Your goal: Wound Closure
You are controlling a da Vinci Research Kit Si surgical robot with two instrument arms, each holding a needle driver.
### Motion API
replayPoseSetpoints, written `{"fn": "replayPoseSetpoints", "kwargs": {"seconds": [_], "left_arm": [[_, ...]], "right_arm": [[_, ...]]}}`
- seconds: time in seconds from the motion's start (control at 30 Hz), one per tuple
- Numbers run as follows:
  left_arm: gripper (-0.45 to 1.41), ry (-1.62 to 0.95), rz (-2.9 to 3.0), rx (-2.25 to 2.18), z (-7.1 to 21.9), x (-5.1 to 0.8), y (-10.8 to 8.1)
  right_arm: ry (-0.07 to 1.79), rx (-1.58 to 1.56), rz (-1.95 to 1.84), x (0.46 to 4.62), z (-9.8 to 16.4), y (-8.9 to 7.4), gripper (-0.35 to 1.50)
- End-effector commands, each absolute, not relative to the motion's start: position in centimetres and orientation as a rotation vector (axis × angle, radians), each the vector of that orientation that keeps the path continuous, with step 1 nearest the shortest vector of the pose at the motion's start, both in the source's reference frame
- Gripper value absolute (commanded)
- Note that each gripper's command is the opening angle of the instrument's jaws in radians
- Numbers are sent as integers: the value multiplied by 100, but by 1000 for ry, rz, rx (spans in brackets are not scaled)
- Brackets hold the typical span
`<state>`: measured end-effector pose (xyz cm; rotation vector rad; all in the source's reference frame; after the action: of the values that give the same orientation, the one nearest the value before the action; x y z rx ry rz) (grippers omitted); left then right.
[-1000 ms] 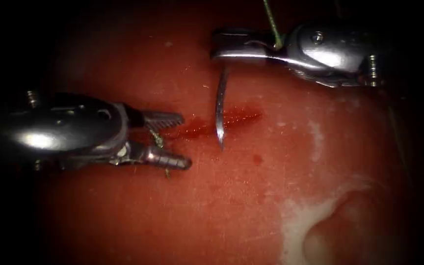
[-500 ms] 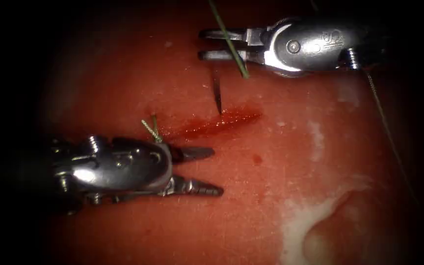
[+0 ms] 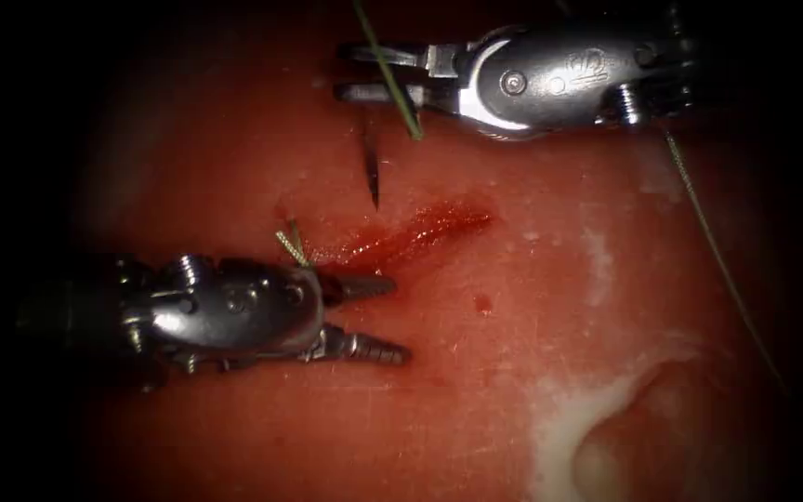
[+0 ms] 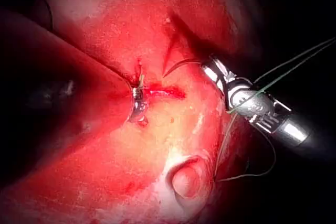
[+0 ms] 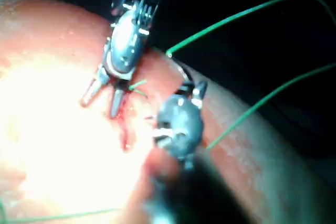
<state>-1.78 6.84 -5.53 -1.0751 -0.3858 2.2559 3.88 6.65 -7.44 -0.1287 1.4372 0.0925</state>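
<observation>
The needle (image 3: pixel 371 172) hangs from the right hand (image 3: pixel 357 72) just above the cut (image 3: pixel 401 237), near the cut's left half. It is held close to its blunt end, between jaws that look open with a wide gap between their tips. Its sharp point aims down at the tissue (image 3: pixel 476 390) and sits a little above the cut, not in the tissue. In the left wrist view the needle (image 4: pixel 178 66) shows as a thin curve running from the right hand (image 4: pixel 207 66) toward the cut (image 4: pixel 163 93), with its tip clear of the surface.

Green thread (image 3: pixel 388 70) crosses the right hand's jaws at a slant and ends just below them. Another stretch of thread (image 3: pixel 717 251) runs down over the tissue well to the right of the cut. In the right wrist view, green strands (image 5: pixel 236 17) sweep away from the right hand (image 5: pixel 176 124) into the dark.

At the left end of the cut, two short cut ends of thread (image 3: pixel 292 244) stand up from the tissue. Red fluid (image 3: pixel 439 223) fills the cut, and a small red spot (image 3: pixel 482 302) lies just below it.

The left hand (image 3: pixel 400 319) lies just below the cut's left end with its jaws spread apart, holding nothing. Its upper jaw tip is just beside the cut's lower edge, and the cut ends of thread are right by its wrist.

A pale patch (image 3: pixel 597 409) of tissue lies well below and to the right of the cut.
</observation>
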Motion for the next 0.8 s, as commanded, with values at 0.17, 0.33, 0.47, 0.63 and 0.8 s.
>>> {"fn": "replayPoseSetpoints", "kwargs": {"seconds": [0.17,0.33,0.47,0.63,0.8], "left_arm": [[61,-397,2260,-1071,-550,-185,679],[61,-403,2259,-1073,-551,-188,678],[61,-403,2259,-1072,-551,-189,678],[61,-403,2258,-1072,-551,-189,678],[61,-406,2259,-1074,-552,-188,679]], "right_arm": [[1442,-134,90,396,-738,666,-35],[1445,-139,84,397,-737,665,-35],[1448,-144,87,400,-736,666,-35],[1453,-151,93,402,-736,668,-35],[1455,-152,86,407,-732,665,-35]]}}
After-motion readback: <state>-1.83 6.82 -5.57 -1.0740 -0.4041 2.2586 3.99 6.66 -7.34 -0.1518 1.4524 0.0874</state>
